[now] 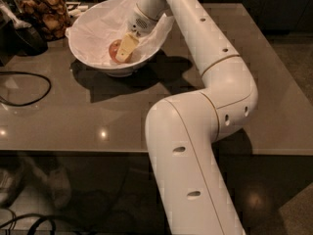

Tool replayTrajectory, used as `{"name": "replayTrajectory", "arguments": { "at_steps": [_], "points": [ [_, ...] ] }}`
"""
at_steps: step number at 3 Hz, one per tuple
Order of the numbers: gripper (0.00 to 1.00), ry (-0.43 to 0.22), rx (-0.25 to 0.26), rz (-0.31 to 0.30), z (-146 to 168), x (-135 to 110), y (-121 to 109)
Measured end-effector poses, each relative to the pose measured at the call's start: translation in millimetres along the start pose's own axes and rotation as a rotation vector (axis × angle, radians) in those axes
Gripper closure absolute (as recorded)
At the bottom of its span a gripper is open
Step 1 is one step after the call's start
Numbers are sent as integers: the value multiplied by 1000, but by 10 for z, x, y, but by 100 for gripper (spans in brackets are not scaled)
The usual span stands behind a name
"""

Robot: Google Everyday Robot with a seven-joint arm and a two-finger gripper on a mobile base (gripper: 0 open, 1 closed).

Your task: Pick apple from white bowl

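The tool [125, 52] is down inside the bowl [90, 31], closing on the apple [115, 51], which lies just left of it on crinkled paper. The arm [205, 48] runs back from the tool over the surface [98, 116]. A jar [44, 9] stands left of the tool, beyond the bowl. A cable [34, 94] lies farther left and nearer the camera.

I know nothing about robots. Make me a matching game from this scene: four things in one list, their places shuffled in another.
1 apple
2 gripper
3 cookie jar
4 black cable

A looped on the table, left side
B reaching down into the white bowl, beside the apple
C lying in the white bowl
D back left, behind the bowl

Pairs: 1-C, 2-B, 3-D, 4-A
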State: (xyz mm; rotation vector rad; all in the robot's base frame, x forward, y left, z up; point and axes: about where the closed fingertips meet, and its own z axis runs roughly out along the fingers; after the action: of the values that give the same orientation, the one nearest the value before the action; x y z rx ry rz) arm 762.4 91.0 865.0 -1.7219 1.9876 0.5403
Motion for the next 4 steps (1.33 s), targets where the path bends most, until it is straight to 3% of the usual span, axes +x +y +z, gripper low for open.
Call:
{"name": "replayTrajectory", "arguments": {
  "at_steps": [2,3,4],
  "points": [
    [93,0,0,0,0,0,0],
    [100,-27,15,-6,-43,-78,-20],
    [100,-58,64,-28,-349,-273,14]
  ]
}}
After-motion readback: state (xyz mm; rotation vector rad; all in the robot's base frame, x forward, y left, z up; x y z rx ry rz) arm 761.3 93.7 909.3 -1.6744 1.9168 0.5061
